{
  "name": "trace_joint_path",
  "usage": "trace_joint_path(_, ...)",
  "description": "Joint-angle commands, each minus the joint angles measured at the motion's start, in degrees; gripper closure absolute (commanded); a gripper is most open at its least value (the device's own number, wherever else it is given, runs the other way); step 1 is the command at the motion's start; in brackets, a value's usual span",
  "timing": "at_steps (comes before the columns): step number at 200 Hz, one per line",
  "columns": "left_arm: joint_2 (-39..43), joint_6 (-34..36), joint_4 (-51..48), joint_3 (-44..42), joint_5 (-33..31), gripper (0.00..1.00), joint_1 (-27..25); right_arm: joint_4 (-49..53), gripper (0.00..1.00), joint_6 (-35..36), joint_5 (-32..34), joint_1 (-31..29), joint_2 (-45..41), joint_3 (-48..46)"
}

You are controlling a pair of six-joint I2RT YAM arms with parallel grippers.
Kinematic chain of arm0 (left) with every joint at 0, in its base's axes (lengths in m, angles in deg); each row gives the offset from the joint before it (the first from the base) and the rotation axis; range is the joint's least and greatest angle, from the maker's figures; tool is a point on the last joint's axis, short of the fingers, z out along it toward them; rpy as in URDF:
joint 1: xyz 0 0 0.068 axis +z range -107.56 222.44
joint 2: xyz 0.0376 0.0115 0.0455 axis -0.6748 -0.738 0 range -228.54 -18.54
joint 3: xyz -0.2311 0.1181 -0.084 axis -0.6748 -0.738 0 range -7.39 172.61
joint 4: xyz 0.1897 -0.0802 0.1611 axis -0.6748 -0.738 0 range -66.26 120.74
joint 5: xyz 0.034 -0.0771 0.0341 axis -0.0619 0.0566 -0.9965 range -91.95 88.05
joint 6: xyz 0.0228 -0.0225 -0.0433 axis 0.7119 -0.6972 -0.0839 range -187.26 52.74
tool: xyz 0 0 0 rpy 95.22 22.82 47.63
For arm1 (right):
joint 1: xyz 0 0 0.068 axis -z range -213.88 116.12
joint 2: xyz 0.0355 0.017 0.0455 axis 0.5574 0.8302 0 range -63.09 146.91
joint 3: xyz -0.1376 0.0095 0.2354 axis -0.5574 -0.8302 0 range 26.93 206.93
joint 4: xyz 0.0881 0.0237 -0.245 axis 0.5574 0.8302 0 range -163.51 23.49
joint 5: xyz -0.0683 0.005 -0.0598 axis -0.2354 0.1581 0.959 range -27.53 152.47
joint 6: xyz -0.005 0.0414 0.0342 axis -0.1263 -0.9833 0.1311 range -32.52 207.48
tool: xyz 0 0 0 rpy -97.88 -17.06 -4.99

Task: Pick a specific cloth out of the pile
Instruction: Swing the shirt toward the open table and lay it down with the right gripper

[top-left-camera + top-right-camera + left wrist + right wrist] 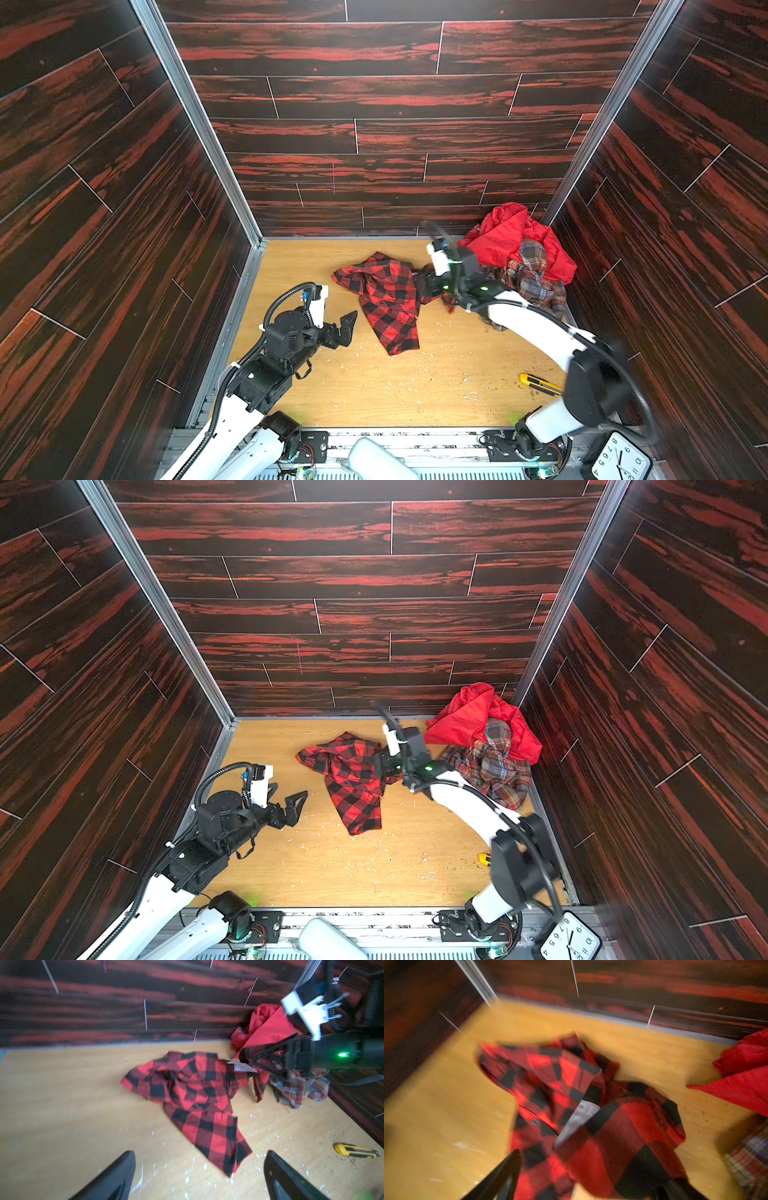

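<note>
The cloth (386,299), a red-and-black buffalo-check shirt with a small white label (241,1067), lies crumpled on the wooden floor in both top views, left of the pile (519,257). The pile is a shiny plain red garment (507,237) and a muted plaid shirt (532,278) in the back right corner. My right gripper (424,284) hovers over the cloth's right edge; in the blurred right wrist view its jaws stand wide apart with the cloth (591,1122) lying loose between them. My left gripper (347,328) is open, empty, just left of the cloth (197,1095).
A yellow utility knife (538,384) lies on the floor at the front right, near the right arm. White chips are scattered over the floor (324,390). Dark panelled walls close in three sides. A clock (619,459) stands at the front right corner.
</note>
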Motion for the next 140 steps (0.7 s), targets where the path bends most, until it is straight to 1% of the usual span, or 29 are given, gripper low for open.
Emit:
trace_joint_path(1, -0.1, -1.9, -8.3, 3.1, -0.8, 0.01, -0.2, 6.3, 0.08, 11.2, 5.2, -3.8, 7.2, 4.9)
trace_joint_path(10, -0.2, -2.2, -10.5, 4.1, -1.2, 0.01, -0.1, 7.4, 0.07, 12.8, 4.9, -4.8, 9.6, 6.5)
trace_joint_path(28, 0.3, -2.4, -13.4, 5.3, -2.5, 0.01, -0.2, 9.7, 0.07, 13.8, 0.3, -5.4, 14.1, 9.7)
trace_joint_path(46, 1.5, -2.6, -13.7, 5.4, -4.3, 0.01, -0.2, 13.7, 0.07, 14.6, -3.4, -5.6, 19.3, 14.5)
trace_joint_path(68, 2.6, -2.6, -13.7, 6.1, -4.3, 0.01, -0.1, 18.1, 0.07, 15.8, -6.7, -6.1, 25.0, 20.2)
trace_joint_path(78, 3.1, -2.7, -13.7, 6.4, -4.6, 0.01, -0.1, 19.3, 0.07, 16.2, -7.8, -6.3, 27.4, 22.5)
trace_joint_path(81, 3.1, -2.7, -15.4, 6.5, -4.7, 0.01, -0.2, 19.9, 0.07, 16.4, -8.2, -6.3, 28.1, 23.2)
trace_joint_path(91, 3.3, -2.6, -16.1, 6.7, -5.4, 0.01, -0.2, 21.9, 0.08, 17.4, -9.3, -6.6, 30.7, 26.0)
trace_joint_path(99, 3.4, -2.6, -16.6, 6.9, -5.8, 0.01, -0.1, 23.6, 0.09, 18.2, -8.6, -7.0, 32.9, 28.2)
trace_joint_path(111, 3.2, -2.6, -17.0, 7.0, -6.1, 0.01, -0.2, 25.5, 0.14, 19.1, -4.8, -7.6, 36.3, 31.8)
trace_joint_path(122, 3.3, -2.8, -17.2, 7.0, -6.3, 0.01, -0.1, 27.0, 0.24, 19.2, -2.5, -8.0, 39.0, 35.2)
trace_joint_path(131, 3.4, -3.1, -17.2, 6.9, -6.5, 0.01, -0.2, 28.3, 0.37, 18.2, -2.0, -8.0, 40.9, 38.6)
trace_joint_path(140, 3.6, -3.4, -17.2, 6.9, -6.7, 0.01, -0.2, 29.9, 0.55, 17.3, -2.6, -8.0, 43.0, 43.0)
